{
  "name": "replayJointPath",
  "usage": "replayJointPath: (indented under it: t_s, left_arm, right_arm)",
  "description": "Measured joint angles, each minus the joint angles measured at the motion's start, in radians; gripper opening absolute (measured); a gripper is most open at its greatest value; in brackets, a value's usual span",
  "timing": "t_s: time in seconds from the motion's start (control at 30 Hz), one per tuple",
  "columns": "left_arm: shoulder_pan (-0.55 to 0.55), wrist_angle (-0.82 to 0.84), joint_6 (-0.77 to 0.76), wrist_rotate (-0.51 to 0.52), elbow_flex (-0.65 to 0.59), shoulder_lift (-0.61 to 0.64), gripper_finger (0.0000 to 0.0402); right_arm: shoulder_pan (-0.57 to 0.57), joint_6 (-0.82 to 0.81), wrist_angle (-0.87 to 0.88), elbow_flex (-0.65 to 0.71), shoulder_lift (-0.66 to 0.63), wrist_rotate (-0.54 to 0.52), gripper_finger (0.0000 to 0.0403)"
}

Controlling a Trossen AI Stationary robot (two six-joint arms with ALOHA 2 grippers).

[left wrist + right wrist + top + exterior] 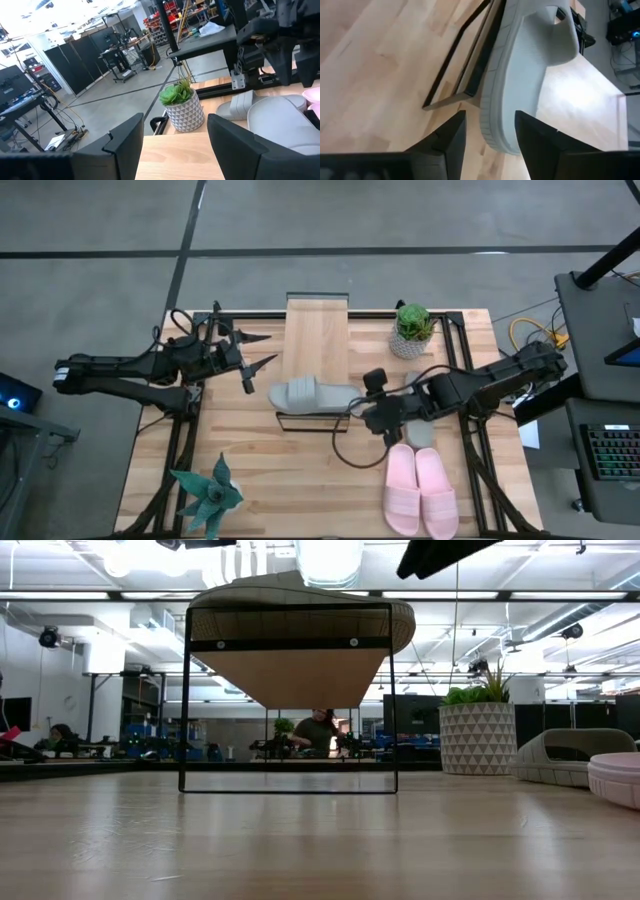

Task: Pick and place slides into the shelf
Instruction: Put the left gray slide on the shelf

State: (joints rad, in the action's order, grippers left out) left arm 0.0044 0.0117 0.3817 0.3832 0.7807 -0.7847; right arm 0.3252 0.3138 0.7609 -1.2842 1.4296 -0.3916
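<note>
One grey slide (312,394) lies crosswise on the near end of the shelf (317,340), its ends overhanging the plank; in the low view this grey slide (300,590) sits on the shelf top (290,680). My right gripper (362,406) is open at its right end, and the slide's end (502,135) lies between the fingers. The second grey slide (421,432) lies on the table under my right arm. The pink pair (421,491) lies side by side near the near edge. My left gripper (262,350) hovers open left of the shelf. My right gripper's open fingers (540,145) slant down on either side of the grey slide's right end (502,135), coming from the table's right. One finger lies close against the sole's edge; whether it touches, I cannot tell. The slide rests on the shelf top.
A potted plant in a white patterned pot (410,332) stands right of the shelf's far end. A spiky green plant (210,492) stands at the near left corner. Bare tabletop (280,470) lies between the shelf and the near edge. People sit in the room behind.
</note>
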Motion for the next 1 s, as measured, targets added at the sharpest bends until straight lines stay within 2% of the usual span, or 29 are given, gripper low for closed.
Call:
replayJointPath:
  t_s: [0.17,0.37,0.73,1.0]
  left_arm:
    - [0.000,0.000,0.000,0.000,0.000,-0.006,0.0204]
    - [0.000,-0.001,0.000,0.000,0.000,-0.014,0.0204]
    - [0.000,-0.002,0.000,0.017,0.000,-0.023,0.0204]
    - [0.000,-0.002,0.000,0.016,0.000,-0.026,0.0204]
  right_arm:
    - [-0.005,0.007,-0.003,0.021,0.005,-0.005,0.0153]
    - [-0.005,0.018,-0.038,0.060,0.010,-0.134,0.0160]
    - [-0.004,0.014,-0.040,0.066,0.055,-0.126,0.0225]
    - [-0.010,-0.008,-0.069,0.066,0.088,-0.159,0.0224]
